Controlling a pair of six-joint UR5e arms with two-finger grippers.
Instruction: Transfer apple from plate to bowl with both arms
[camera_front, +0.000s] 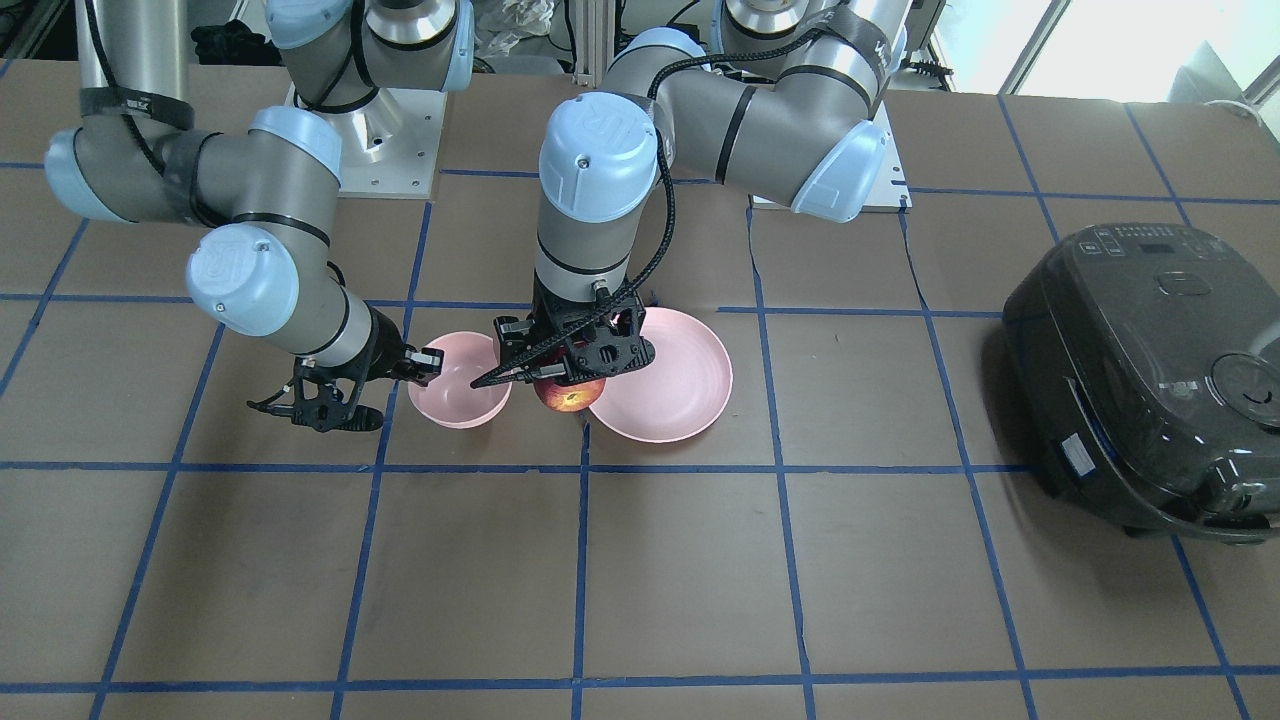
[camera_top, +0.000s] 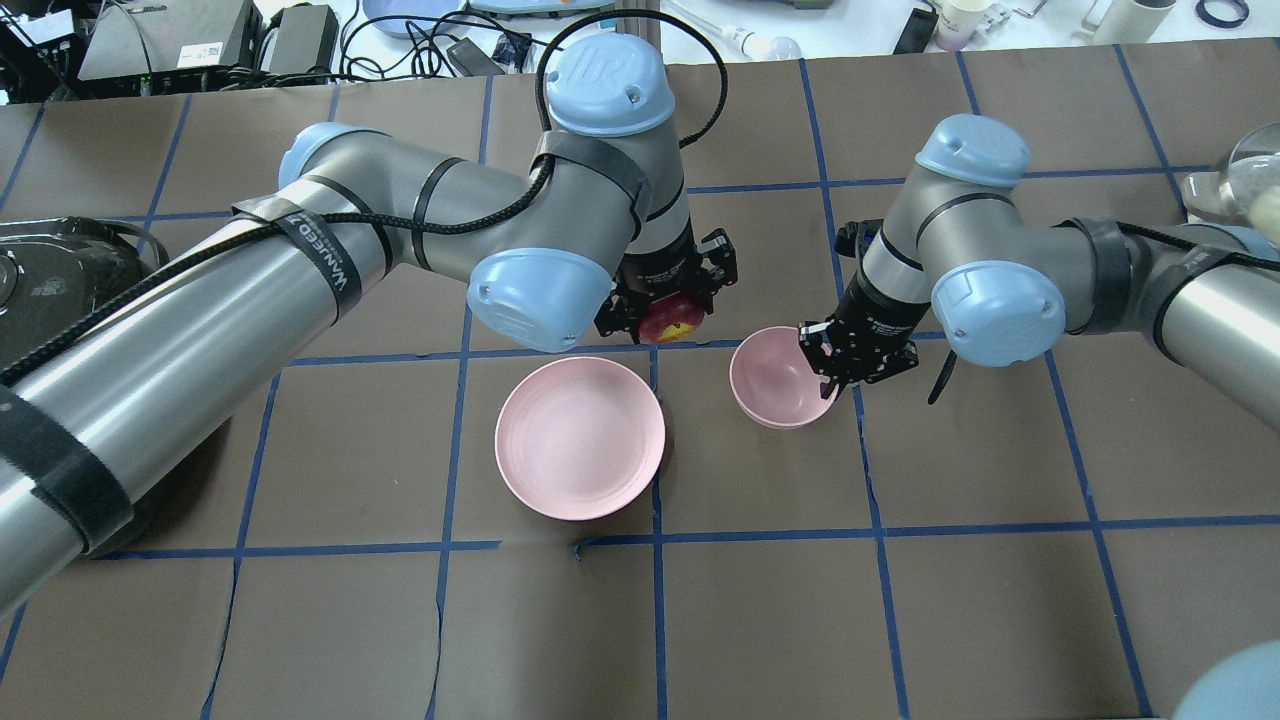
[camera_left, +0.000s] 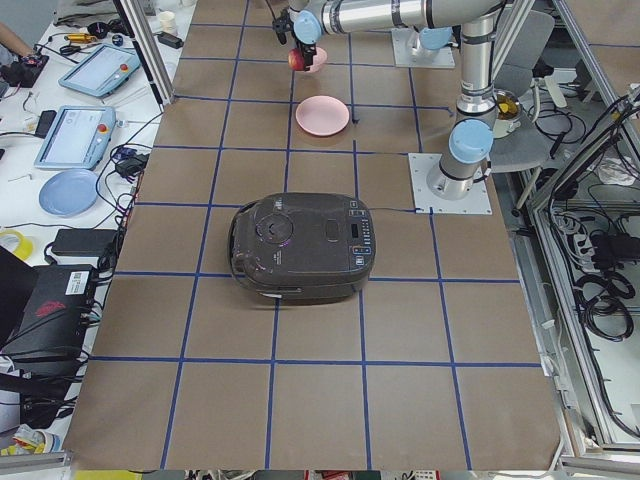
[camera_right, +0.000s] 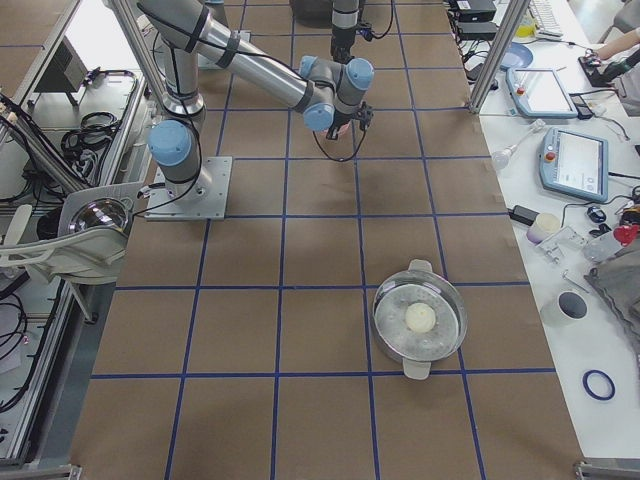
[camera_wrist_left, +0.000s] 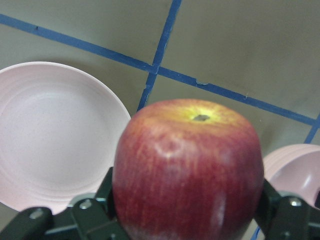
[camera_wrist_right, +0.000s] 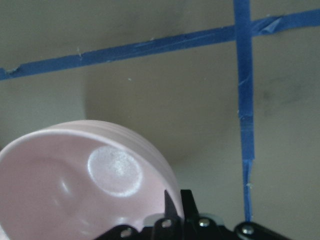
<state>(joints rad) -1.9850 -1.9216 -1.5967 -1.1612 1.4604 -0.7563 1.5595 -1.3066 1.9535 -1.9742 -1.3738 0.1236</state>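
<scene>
Apple (camera_wrist_left: 187, 170) held clear of the worktop (camera_front: 700, 600), gripped at its sides by the left end effector (camera_front: 566, 375). It hangs over the tape crossing between plate (camera_wrist_left: 45, 135) and bowl (camera_wrist_left: 295, 165), off both.
Orientation: roundish, no marked long axis. The yellow dimpled end faces the top of the left wrist view. From the front, the yellow-orange patch faces down and toward the camera. Stem or calyx: cannot tell.

Hidden or cut off:
- The apple's base runs off the bottom edge of the left wrist view. The fingers show only at its flanks.
- Overhead, the left wrist covers most of the apple.
- In both side views the apple and bowl are too small to judge.

Right end effector (camera_front: 425, 362) is pinched closed on the bowl's rim. The bowl is held just off the worktop, near the plate but apart.

Writing: "UR" mark on the arm's blue cap (camera_front: 600, 125). The white strap lettering is not fully legible.
</scene>
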